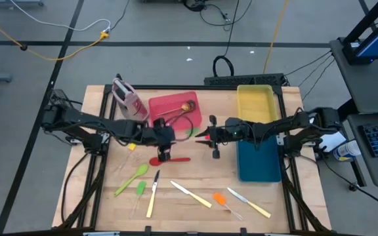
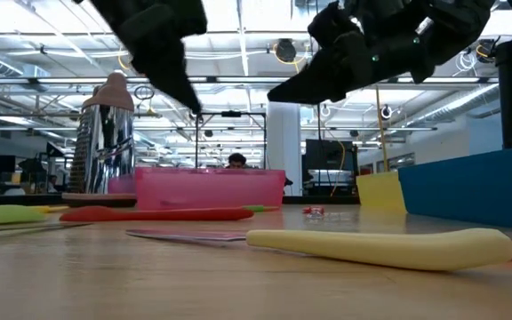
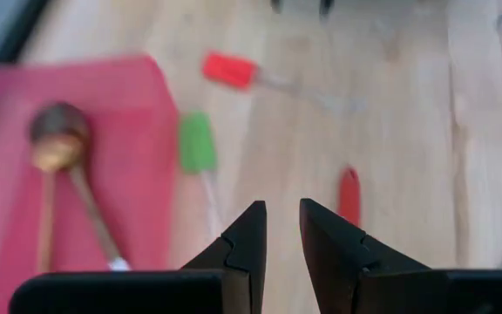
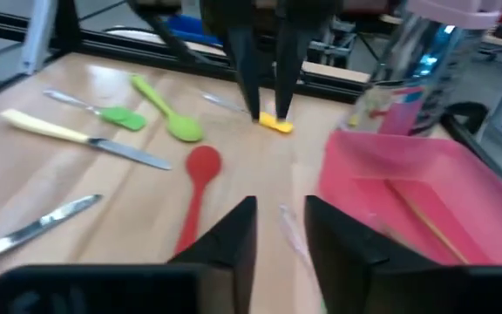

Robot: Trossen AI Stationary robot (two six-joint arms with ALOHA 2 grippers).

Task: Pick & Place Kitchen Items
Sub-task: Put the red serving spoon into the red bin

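Both grippers are up off the table mid-board right now. My left gripper (image 3: 282,240) hangs just past the red tray's (image 1: 169,105) front edge, fingers a narrow gap apart with nothing between them. The right gripper (image 4: 280,234) has its fingers parted a little and empty too, close to the tray. One gold-coloured spoon (image 1: 184,109) already lies in the tray. The red spoon (image 1: 169,159) lies on the wood just beside the left gripper, so I'd say that's the next pick: drop down, line up across its handle, close
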